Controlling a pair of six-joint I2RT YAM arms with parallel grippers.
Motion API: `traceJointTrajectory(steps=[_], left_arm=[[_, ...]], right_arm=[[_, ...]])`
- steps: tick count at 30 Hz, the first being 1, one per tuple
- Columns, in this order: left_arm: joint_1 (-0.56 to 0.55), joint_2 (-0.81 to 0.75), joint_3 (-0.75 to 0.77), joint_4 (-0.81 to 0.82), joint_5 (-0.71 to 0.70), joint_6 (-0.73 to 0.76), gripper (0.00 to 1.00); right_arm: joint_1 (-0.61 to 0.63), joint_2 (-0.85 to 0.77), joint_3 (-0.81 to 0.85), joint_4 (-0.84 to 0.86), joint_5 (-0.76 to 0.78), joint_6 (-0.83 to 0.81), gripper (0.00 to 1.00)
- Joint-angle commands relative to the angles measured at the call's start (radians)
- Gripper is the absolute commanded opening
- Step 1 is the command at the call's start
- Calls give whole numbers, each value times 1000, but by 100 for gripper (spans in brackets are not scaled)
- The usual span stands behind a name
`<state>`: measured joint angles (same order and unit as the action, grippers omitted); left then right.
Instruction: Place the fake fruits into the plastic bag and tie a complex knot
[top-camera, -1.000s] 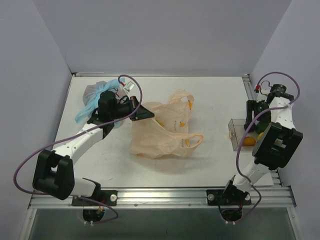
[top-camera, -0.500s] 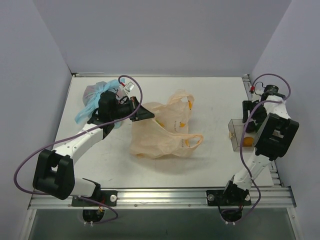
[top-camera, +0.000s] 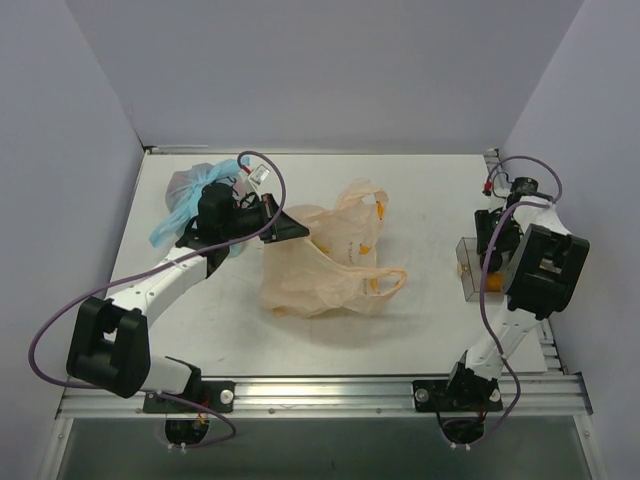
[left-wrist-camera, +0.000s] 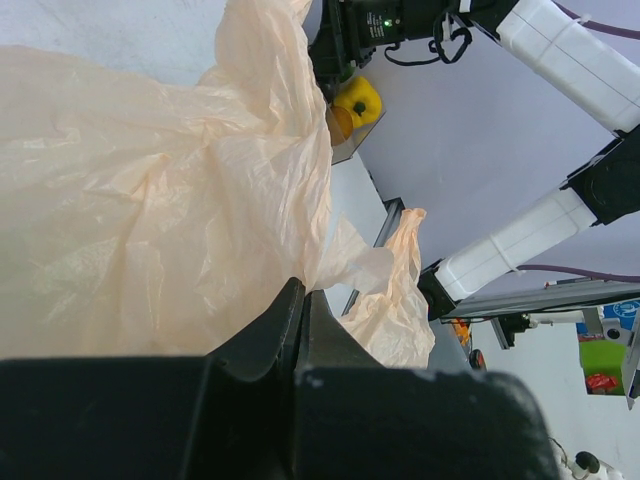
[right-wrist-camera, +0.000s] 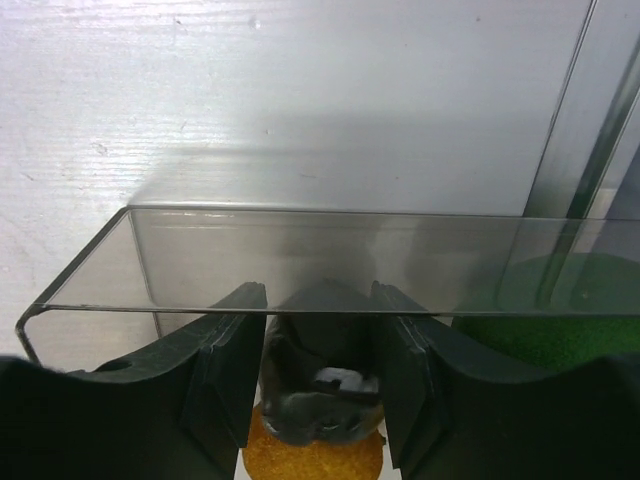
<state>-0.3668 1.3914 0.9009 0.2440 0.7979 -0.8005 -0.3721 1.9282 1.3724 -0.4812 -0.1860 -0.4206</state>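
The peach-orange plastic bag (top-camera: 325, 265) lies crumpled mid-table, one loop handle (top-camera: 385, 283) pointing right. My left gripper (top-camera: 298, 228) is shut on the bag's upper left edge. In the left wrist view its closed tip (left-wrist-camera: 303, 291) pinches the film (left-wrist-camera: 150, 200). My right gripper (top-camera: 490, 262) reaches down into a clear box (top-camera: 465, 262). In the right wrist view its fingers (right-wrist-camera: 318, 292) stand against both sides of a dark fruit (right-wrist-camera: 312, 460). A green fruit (right-wrist-camera: 585, 310) sits to the right behind the box wall. The left wrist view shows a yellow fruit (left-wrist-camera: 358, 99) in the box.
A clear bag with light-blue tied handles (top-camera: 185, 195) lies at the back left, behind my left arm. The clear box's back wall (right-wrist-camera: 300, 255) stands just beyond my right fingertips. Metal rails (top-camera: 545, 345) edge the table on the right and front.
My right arm has swung a little to the left and lowered its gripper into the clear box, and its jaws have narrowed around the dark fruit. The left arm and the bag have held still.
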Motion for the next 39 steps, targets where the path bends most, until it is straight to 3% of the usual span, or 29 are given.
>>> traceJointTrajectory(steps=[1, 6, 14, 16, 18, 21, 39], left_arm=[[-3, -8, 35, 52, 21, 20, 0], [-3, -15, 35, 52, 23, 18, 0], [-1, -19, 30, 55, 26, 21, 0], [-3, -15, 30, 57, 26, 20, 0], [-1, -17, 32, 58, 26, 20, 0], [-1, -19, 29, 58, 27, 21, 0], [2, -17, 21, 58, 26, 26, 0]], right_arm=[[-4, -32, -22, -19, 22, -10, 45], [-17, -136, -29, -69, -21, -14, 34], [-14, -267, 53, -181, -79, 3, 31], [-8, -264, 79, -195, -49, 2, 35], [-5, -239, 85, -197, -17, -9, 51], [-13, -199, 83, -194, 37, -17, 59], [-31, -37, -45, -62, 128, 6, 61]])
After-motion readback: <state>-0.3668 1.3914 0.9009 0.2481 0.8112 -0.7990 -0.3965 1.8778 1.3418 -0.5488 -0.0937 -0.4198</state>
